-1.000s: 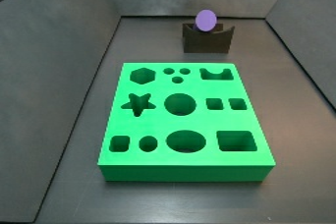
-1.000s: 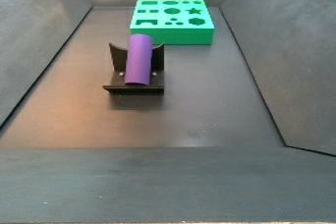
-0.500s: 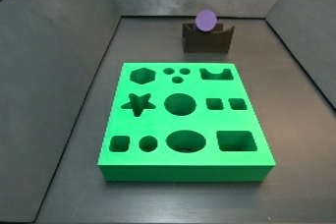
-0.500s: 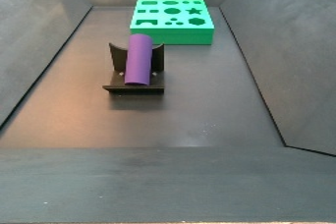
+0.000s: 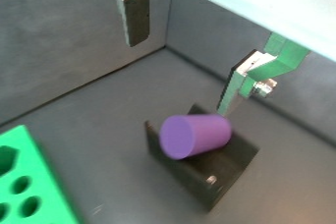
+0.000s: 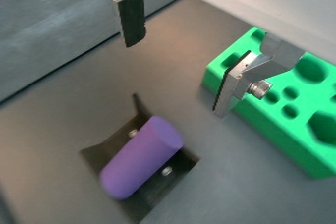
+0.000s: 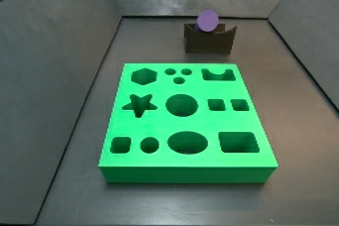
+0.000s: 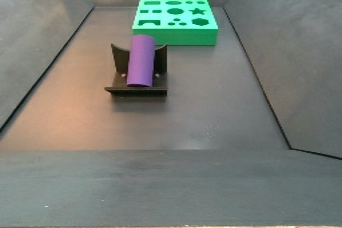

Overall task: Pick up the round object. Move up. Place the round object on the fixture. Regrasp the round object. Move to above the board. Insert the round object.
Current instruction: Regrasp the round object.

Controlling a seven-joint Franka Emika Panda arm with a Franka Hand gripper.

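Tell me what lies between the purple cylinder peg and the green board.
Only bare dark floor between the purple cylinder peg, resting in the dark notched fixture, and the bright green board, in both side views. The open gripper hangs above.

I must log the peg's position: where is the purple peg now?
The purple peg lies in the fixture notch, apart from the green board; the open gripper is above it.

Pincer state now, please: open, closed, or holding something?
Pincer: open, holding nothing, above the purple peg, which lies in the fixture.
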